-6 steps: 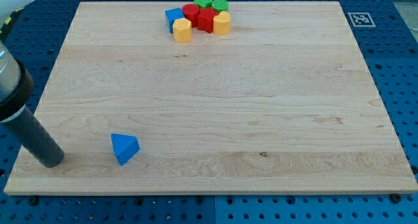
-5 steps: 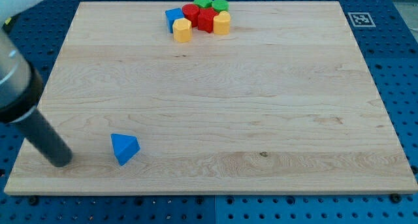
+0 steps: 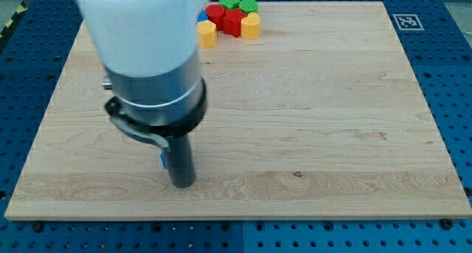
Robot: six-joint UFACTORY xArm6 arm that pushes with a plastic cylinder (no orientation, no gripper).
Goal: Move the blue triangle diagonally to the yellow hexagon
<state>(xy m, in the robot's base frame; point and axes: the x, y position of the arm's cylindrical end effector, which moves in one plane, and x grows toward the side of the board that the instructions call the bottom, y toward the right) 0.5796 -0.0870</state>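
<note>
Basically my tip (image 3: pixel 182 185) sits near the table's (image 3: pixel 332 135) bottom edge, left of centre. The blue triangle (image 3: pixel 162 161) is mostly hidden behind the rod, only a sliver showing, likely touching. No end effector jaws here, just a rod. The yellow hexagon (image 3: pixel 250 26) sits in the cluster at the top edge, well apart. Wooden table on blue pegboard (image 3: pixel 450 61).
</note>
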